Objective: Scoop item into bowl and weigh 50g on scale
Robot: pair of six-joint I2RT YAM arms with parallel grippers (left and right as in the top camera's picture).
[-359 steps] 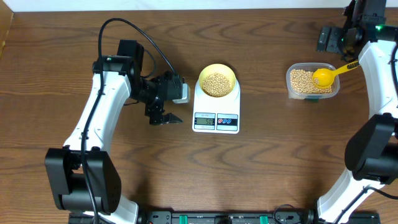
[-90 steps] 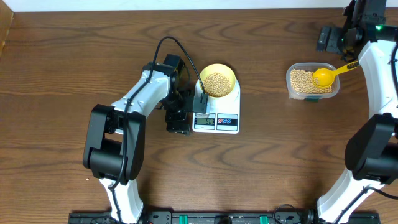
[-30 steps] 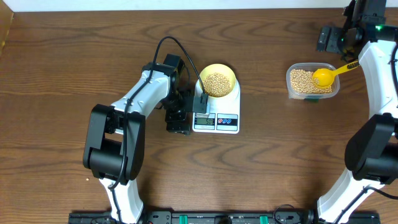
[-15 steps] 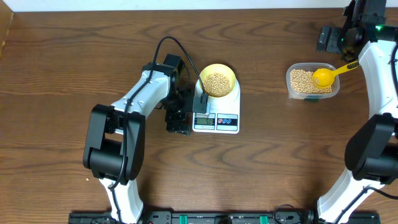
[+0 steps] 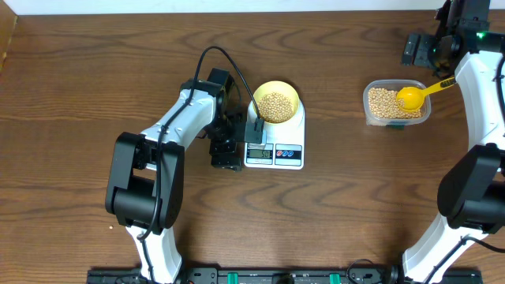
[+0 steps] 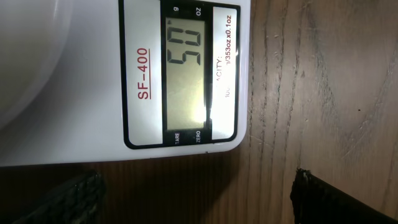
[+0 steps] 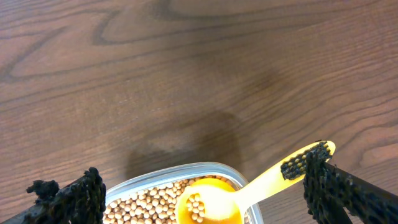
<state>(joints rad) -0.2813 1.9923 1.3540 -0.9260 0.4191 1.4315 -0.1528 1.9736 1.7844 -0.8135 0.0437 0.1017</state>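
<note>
The white scale [image 5: 274, 150] stands mid-table with the pale-yellow bowl [image 5: 275, 102] on its platform, holding a heap of tan beans [image 5: 274, 105]. In the left wrist view the scale's display [image 6: 186, 68] reads 50. My left gripper [image 5: 229, 154] is open and empty, close to the scale's left front corner; its fingers frame the bottom of the left wrist view [image 6: 199, 211]. My right gripper [image 5: 417, 49] is open at the far right, behind the tub; the scoop's handle end [image 7: 308, 160] lies close to its right finger [image 7: 348, 193].
A clear plastic tub [image 5: 371, 110] of beans stands right of the scale, with a yellow scoop [image 5: 410, 97] resting in it, a few beans in its cup [image 7: 205, 208]. The left arm's cable [image 5: 213, 55] loops above the table.
Since twelve seconds ago my left gripper has moved down at the scale's left side. Over the last three seconds nothing has moved.
</note>
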